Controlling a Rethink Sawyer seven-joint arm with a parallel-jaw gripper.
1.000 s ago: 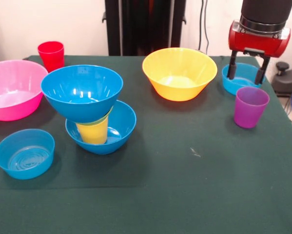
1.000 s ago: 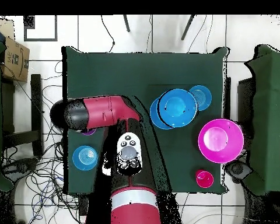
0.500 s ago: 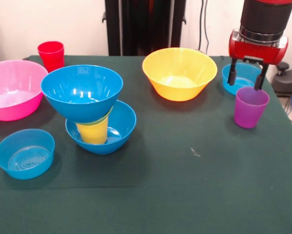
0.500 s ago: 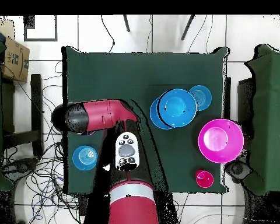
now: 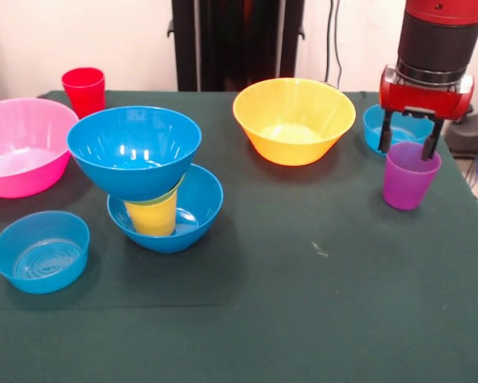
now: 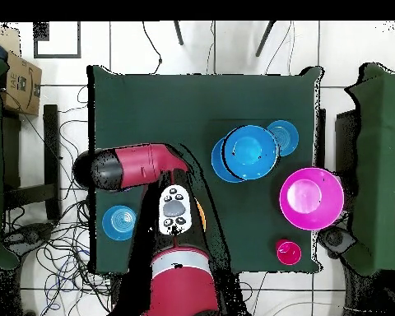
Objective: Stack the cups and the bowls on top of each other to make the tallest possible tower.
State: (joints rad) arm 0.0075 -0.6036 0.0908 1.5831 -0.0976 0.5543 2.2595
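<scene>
The purple cup [image 5: 410, 182] stands upright at the table's right side. My gripper [image 5: 406, 148] hangs open right at its rim, one finger by the rim's left edge and the other over the opening. The tower [image 5: 151, 179] is a blue bowl [image 5: 192, 214] holding a yellow cup [image 5: 152, 217], with a greenish rim and a second blue bowl [image 5: 135, 152] tilted on top. From above, the tower's top bowl [image 6: 250, 152] shows, while my arm [image 6: 131, 164] hides the purple cup and the gripper. A red cup [image 5: 84, 89] stands at the far left.
A large pink bowl [image 5: 19, 148] sits at the left edge and a yellow-orange bowl [image 5: 294, 120] at the far middle. One small light-blue bowl [image 5: 39, 251] sits front left, another [image 5: 372, 128] just behind my gripper. The green tablecloth's right edge [image 5: 470, 207] is close to the purple cup.
My gripper has moved from over the small light-blue bowl toward the camera and down to the purple cup's rim. It stayed open. Cups and bowls have not moved.
</scene>
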